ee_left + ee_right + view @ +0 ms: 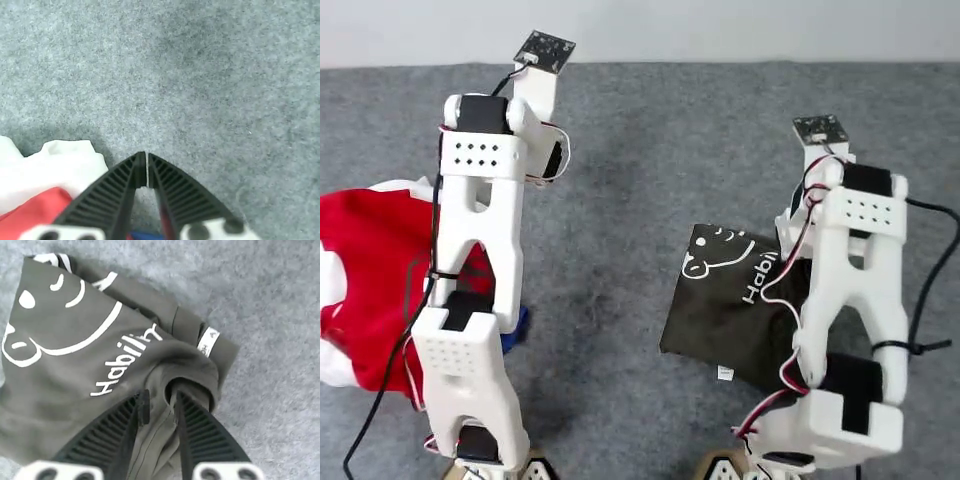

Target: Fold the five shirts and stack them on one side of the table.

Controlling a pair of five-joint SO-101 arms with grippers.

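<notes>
1. My right hand (159, 407) is partly open above the dark shirt (725, 305). A fold of its cloth lies below my two black fingers, at the side of the shirt nearest my right arm (850, 300).
2. The dark shirt lies on the grey surface (640, 150) with its white cartoon face and lettering facing up. A small white label (208, 340) shows at its edge, near the fold.
3. My left hand (143, 170) is clenched on nothing. Its fingertips meet over bare surface.
4. Just beside my left hand lies a white shirt (55, 165), with a red shirt (365, 260) touching it. This heap sits at the left edge of the surface, partly under my left arm (480, 230).
5. A bit of blue cloth (520, 322) peeks out beside my left arm, next to the red shirt.
6. The dark shirt and the heap lie well apart, with grey surface between them.
</notes>
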